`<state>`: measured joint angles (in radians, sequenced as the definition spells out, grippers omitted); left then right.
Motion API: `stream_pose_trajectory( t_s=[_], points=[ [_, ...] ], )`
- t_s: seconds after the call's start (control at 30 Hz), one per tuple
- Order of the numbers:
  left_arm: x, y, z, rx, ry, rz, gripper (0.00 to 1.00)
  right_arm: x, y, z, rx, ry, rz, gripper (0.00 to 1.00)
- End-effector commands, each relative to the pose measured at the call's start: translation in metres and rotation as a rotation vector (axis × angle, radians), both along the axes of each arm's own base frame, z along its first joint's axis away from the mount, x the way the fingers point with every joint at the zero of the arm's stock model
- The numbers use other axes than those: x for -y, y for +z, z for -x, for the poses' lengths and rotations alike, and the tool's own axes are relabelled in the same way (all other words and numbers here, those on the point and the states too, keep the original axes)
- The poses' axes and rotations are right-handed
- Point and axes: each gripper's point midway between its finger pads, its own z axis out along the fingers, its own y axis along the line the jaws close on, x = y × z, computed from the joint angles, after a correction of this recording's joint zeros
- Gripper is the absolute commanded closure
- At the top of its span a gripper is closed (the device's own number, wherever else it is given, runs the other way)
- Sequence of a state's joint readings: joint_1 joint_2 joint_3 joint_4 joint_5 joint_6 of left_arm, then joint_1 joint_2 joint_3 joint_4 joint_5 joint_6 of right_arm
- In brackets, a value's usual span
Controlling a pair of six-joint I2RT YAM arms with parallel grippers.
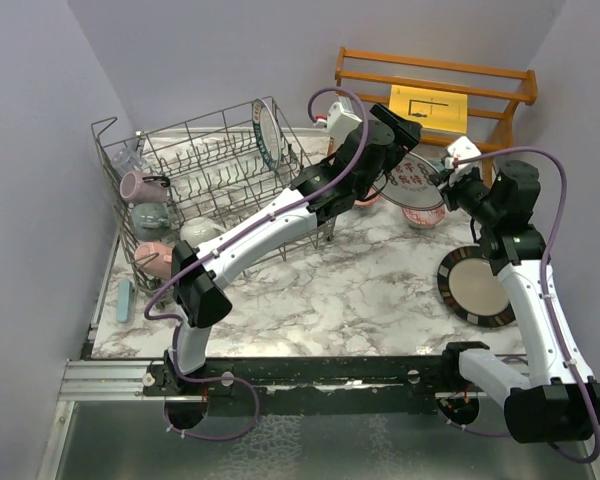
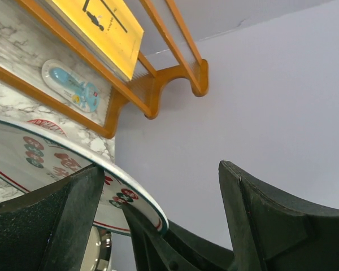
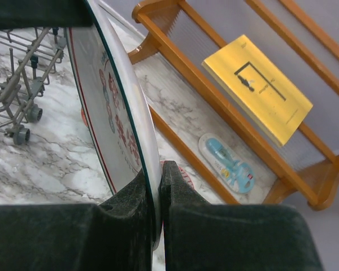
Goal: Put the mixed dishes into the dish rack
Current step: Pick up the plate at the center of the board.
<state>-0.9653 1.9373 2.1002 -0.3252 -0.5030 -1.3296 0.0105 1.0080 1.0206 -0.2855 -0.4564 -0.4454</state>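
A white plate with red lettering and a blue-green rim is held on edge above the table, between both arms. My right gripper is shut on its rim; in the right wrist view the fingers pinch the plate. My left gripper is open, and the plate's rim lies between its jaws, close to the left finger. The grey wire dish rack at the far left holds a second plate, several mugs and a clear glass.
A dark-rimmed beige plate lies flat at the right. A red-patterned bowl sits below the held plate. A wooden slatted shelf with a yellow card stands at the back; a flat light-blue item lies by it.
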Motion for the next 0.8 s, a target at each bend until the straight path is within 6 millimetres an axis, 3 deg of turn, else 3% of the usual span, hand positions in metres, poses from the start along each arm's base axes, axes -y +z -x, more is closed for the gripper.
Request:
stream_pose_trajectory(
  t_s=[0.0, 0.3, 0.47, 0.73, 0.77],
  points=[
    [0.0, -0.006, -0.013, 0.0, 0.031, -0.003, 0.15, -0.007, 0.038, -0.009, 0.184, 0.008, 0.107, 0.99],
    [-0.002, -0.033, -0.014, -0.034, 0.035, -0.051, 0.15, -0.013, 0.046, -0.018, 0.284, -0.006, 0.253, 0.99],
    [-0.014, -0.048, -0.012, -0.056, 0.044, -0.083, 0.15, -0.014, 0.047, -0.015, 0.304, -0.004, 0.293, 0.99],
    [-0.024, -0.066, -0.008, -0.082, 0.05, -0.12, 0.15, -0.016, 0.035, -0.01, 0.307, 0.025, 0.369, 0.99],
    [-0.017, -0.031, -0.015, 0.005, 0.051, 0.005, 0.15, -0.016, 0.034, -0.01, 0.309, 0.026, 0.379, 0.99]
  ],
)
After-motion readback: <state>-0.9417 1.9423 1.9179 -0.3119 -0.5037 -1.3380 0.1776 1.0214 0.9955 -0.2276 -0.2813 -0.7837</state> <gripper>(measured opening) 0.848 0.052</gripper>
